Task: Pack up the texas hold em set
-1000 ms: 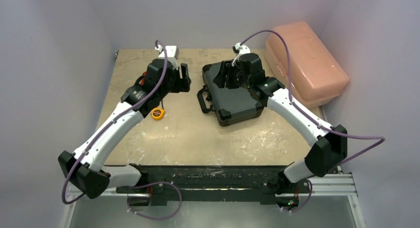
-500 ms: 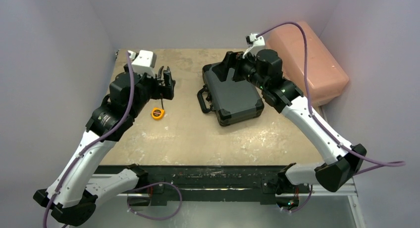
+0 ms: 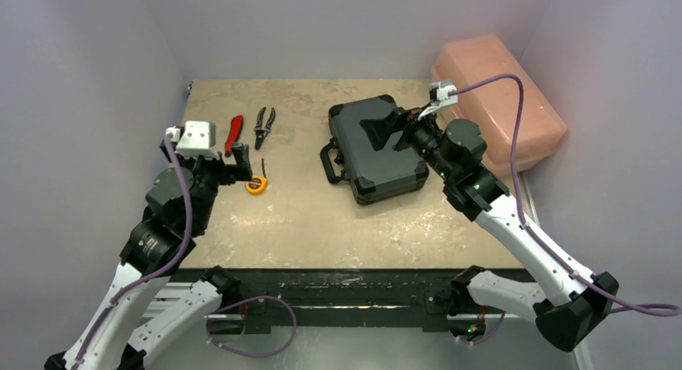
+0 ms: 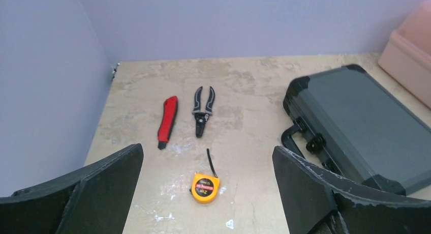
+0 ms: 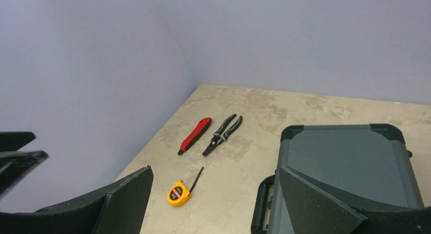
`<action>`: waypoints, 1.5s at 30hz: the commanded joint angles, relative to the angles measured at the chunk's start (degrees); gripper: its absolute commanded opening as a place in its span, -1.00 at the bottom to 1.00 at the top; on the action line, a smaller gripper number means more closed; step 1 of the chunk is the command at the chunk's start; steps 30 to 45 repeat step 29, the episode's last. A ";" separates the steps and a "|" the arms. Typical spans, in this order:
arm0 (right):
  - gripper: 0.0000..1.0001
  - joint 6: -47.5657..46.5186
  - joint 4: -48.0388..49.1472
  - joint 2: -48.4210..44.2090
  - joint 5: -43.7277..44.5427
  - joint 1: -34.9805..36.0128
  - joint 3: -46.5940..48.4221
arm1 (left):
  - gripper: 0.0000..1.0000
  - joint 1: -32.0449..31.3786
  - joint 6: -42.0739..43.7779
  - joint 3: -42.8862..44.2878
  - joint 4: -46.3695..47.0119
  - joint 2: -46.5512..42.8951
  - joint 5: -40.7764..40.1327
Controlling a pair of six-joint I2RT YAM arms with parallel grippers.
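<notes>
The right pincer (image 3: 380, 130), spread and empty, hovers over the closed briefcase (image 3: 388, 167) lying right of centre on the surface (image 3: 322, 217), its handle facing the farther, likewise spread left pincer (image 3: 240, 170).

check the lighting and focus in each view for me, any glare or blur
Top view: soft, even light, no hard shadows, no glare on the black case. Left wrist view: the tape measure and pliers are sharp; the near jaws are dark and a little soft. Right wrist view: same flat light, no blur.
</notes>
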 commanded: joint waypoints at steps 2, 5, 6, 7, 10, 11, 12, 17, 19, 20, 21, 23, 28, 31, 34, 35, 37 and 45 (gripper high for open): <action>0.98 0.08 11.18 -5.53 4.51 0.31 -7.19 | 1.00 -0.12 2.85 -2.40 6.33 -5.06 -6.81; 0.98 0.25 13.22 -8.31 6.79 0.25 -10.71 | 1.00 -0.15 3.05 -2.61 6.39 -5.58 -7.40; 0.98 0.27 13.54 -9.17 7.68 0.31 -11.65 | 1.00 -0.12 3.05 -2.59 6.28 -5.59 -7.47; 0.98 0.42 13.63 -10.16 8.57 0.26 -12.36 | 1.00 -0.15 2.93 -2.52 6.15 -5.59 -7.45; 0.98 0.58 13.52 -12.01 10.03 0.31 -13.92 | 1.00 -0.11 2.67 -2.35 5.84 -5.50 -7.15; 0.98 0.55 13.37 -12.49 10.32 0.30 -14.37 | 1.00 -0.15 2.56 -2.33 5.70 -5.46 -6.99; 0.98 0.55 13.20 -12.93 10.56 0.30 -14.52 | 1.00 -0.12 2.43 -2.19 5.52 -5.29 -6.96; 0.98 0.63 12.25 -14.09 11.55 0.30 -14.96 | 1.00 -0.15 1.74 -1.55 4.50 -4.39 -6.55; 0.98 0.65 11.75 -14.20 11.73 0.32 -14.86 | 1.00 -0.08 1.66 -1.41 4.34 -4.33 -6.35; 0.98 0.64 11.49 -14.27 11.89 0.31 -14.76 | 1.00 -0.13 1.53 -1.36 4.28 -4.35 -6.26; 0.98 0.52 11.23 -14.36 11.84 0.32 -14.64 | 1.00 -0.09 1.55 -1.38 4.28 -4.36 -6.19; 0.98 -0.72 11.54 -15.12 11.22 0.32 -14.87 | 1.00 -0.16 1.49 -1.36 4.19 -4.36 -6.07; 0.98 -1.26 11.53 -15.05 10.74 0.32 -14.67 | 1.00 -0.15 1.30 -1.28 4.05 -4.27 -5.73; 0.98 -1.40 11.95 -15.19 10.01 0.32 -14.95 | 1.00 -0.16 1.26 -1.27 4.02 -4.22 -5.72; 0.98 -1.40 11.95 -15.19 10.01 0.32 -14.95 | 1.00 -0.16 1.26 -1.27 4.02 -4.22 -5.72; 0.98 -1.40 11.95 -15.19 10.01 0.32 -14.95 | 1.00 -0.16 1.26 -1.27 4.02 -4.22 -5.72; 0.98 -1.40 11.95 -15.19 10.01 0.32 -14.95 | 1.00 -0.16 1.26 -1.27 4.02 -4.22 -5.72; 0.98 -1.40 11.95 -15.19 10.01 0.32 -14.95 | 1.00 -0.16 1.26 -1.27 4.02 -4.22 -5.72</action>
